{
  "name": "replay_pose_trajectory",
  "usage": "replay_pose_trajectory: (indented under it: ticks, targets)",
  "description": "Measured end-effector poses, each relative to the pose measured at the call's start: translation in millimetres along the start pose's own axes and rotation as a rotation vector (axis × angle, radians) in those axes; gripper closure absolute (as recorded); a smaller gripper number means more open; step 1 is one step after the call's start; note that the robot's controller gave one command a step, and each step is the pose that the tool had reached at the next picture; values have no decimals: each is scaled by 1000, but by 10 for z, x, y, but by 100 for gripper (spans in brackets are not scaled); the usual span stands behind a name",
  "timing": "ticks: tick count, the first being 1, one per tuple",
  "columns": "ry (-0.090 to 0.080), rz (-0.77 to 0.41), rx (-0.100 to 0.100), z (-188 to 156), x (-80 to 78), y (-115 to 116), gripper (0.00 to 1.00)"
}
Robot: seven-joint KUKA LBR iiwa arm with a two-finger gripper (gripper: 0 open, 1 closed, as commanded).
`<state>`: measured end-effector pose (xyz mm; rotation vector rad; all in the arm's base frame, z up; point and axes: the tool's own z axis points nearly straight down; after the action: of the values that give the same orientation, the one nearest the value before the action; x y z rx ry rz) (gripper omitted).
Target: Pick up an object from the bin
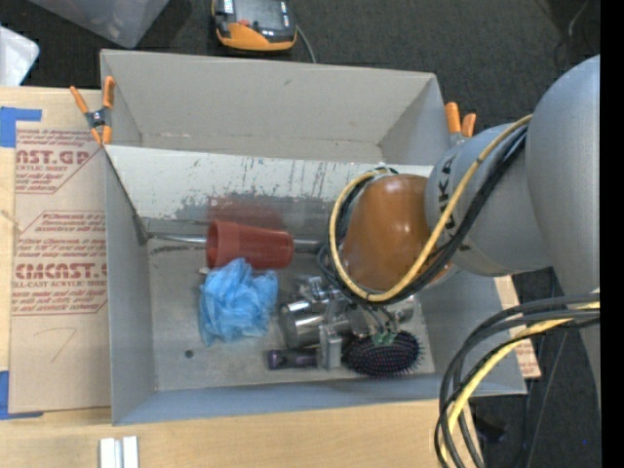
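Observation:
My gripper is low in the bin's front right part, under the arm's orange dome. It hangs just right of a crumpled blue cloth and just above a black oval hairbrush, whose dark purple handle points left along the front wall. A red plastic cup lies on its side behind the blue cloth, to the upper left of the gripper. The arm's wrist hides whatever lies directly beneath the gripper.
The arm and its looping yellow-black cables cover the bin's right side. The bin's left floor and sloped back wall are bare grey metal.

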<state>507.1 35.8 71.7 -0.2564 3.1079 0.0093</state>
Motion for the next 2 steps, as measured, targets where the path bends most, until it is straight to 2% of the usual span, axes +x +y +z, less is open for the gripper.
replay_pose_trajectory:
  ticks: [2]
  targets:
    - [-3, -1, 0, -125, -9, 5, 100]
